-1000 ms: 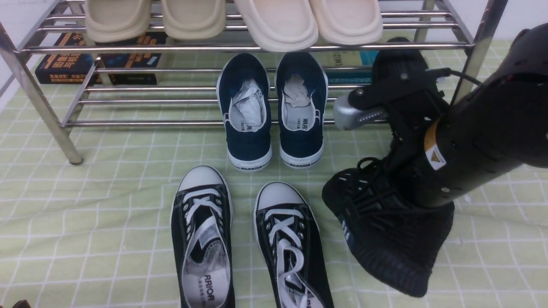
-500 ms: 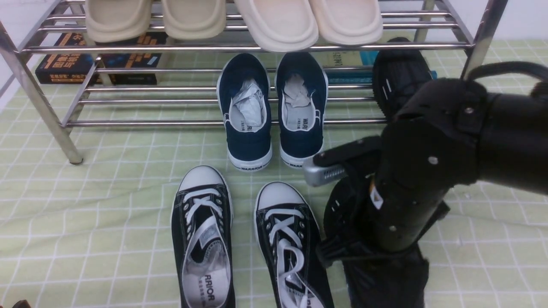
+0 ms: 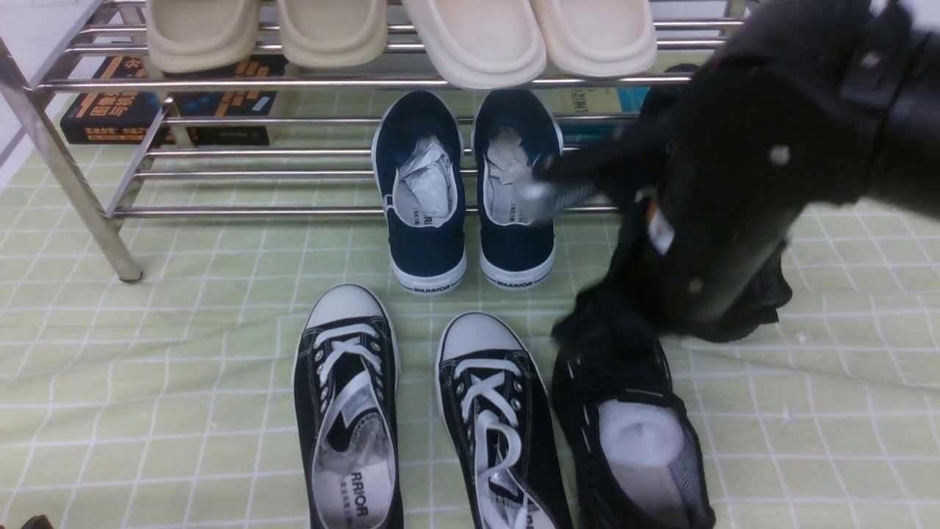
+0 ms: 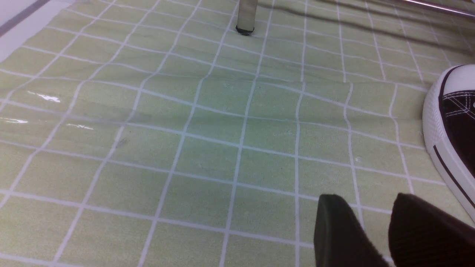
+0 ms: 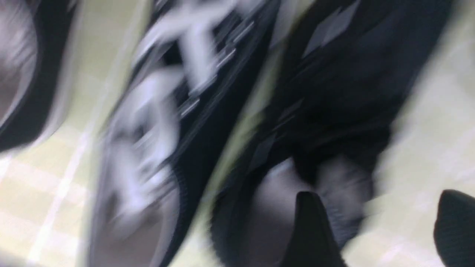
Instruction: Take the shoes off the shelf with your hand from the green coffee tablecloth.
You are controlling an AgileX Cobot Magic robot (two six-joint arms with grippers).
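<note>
- the left gripper (image 4: 374,241) sits low over the pale green tablecloth with thin white grid lines (image 4: 207,141), fingers narrowly parted and holding nothing. the white toe cap of a black canvas lace-up sneaker (image 4: 445,96) is near, so any sideways drift could nudge it.
- one black knit sneaker with white stuffing (image 3: 635,441) lies flat on the cloth, off the rack, just beside the other canvas sneaker (image 3: 485,382). a low sweep of the arm could shove the two together or rumple the wrinkled cloth.
- the right gripper (image 5: 378,237) is spread wide and empty over that knit sneaker. this wrist view is smeared, so i cannot tell its height, and a fingertip may snag the collar.
- the bulky black right arm (image 3: 734,184) crosses close by the navy white-soled slip-ons (image 3: 429,250), which it could knock.
- the shiny chrome tube shoe rack (image 3: 257,175) holds what seems to be the second knit sneaker (image 3: 683,71) on its lower tier, almost hidden behind the arm. reaching under the top rail risks striking the tubes and jarring the beige slippers (image 3: 477,37) overhanging above.
</note>
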